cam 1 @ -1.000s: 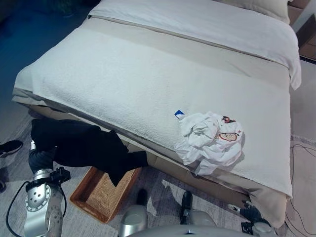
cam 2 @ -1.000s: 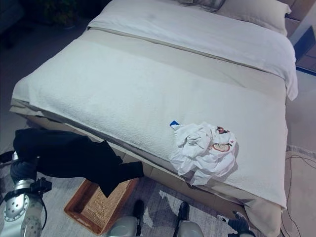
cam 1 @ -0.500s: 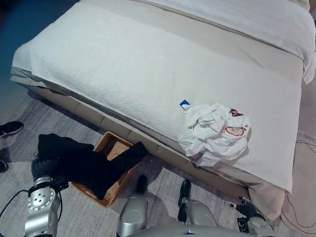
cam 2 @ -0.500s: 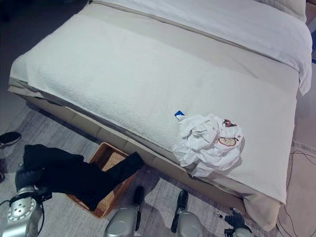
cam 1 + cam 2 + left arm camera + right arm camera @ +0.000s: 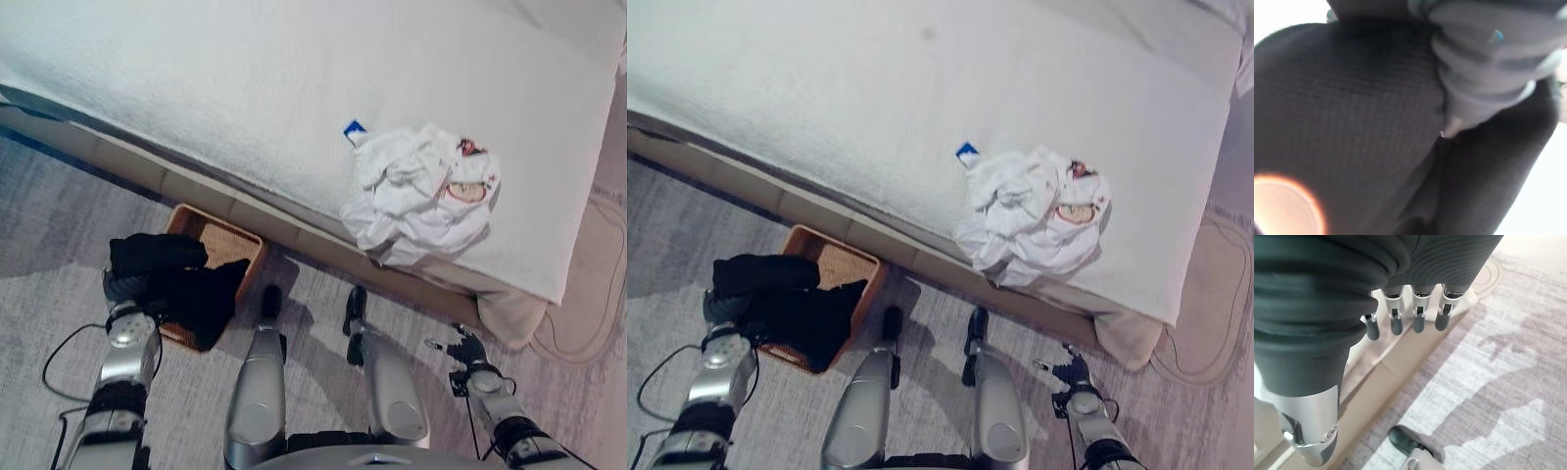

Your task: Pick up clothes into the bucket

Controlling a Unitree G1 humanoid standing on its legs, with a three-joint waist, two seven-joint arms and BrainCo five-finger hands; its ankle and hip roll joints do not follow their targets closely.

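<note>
A black garment [image 5: 181, 289] is draped over my left hand [image 5: 124, 287] and hangs down into the near end of a woven brown basket [image 5: 223, 241] on the floor by the bed. The same dark cloth [image 5: 1352, 122] lies right against the left wrist view. A crumpled white garment with a small print [image 5: 421, 191] lies on the bed near its edge, to the right of the basket. My right hand [image 5: 1074, 376] hangs low at the right over the rug, well clear of the clothes, its fingers [image 5: 1419, 319] straight and holding nothing.
The bed [image 5: 196, 88] with its white cover spans the whole far side, its beige base [image 5: 147, 171] just behind the basket. A small blue tag [image 5: 354, 127] lies beside the white garment. Grey patterned rug [image 5: 49, 255] covers the floor.
The camera has tipped down toward the floor. The black garment has come down with my left hand, from hanging beside the bed to resting over the basket. The white garment has not moved.
</note>
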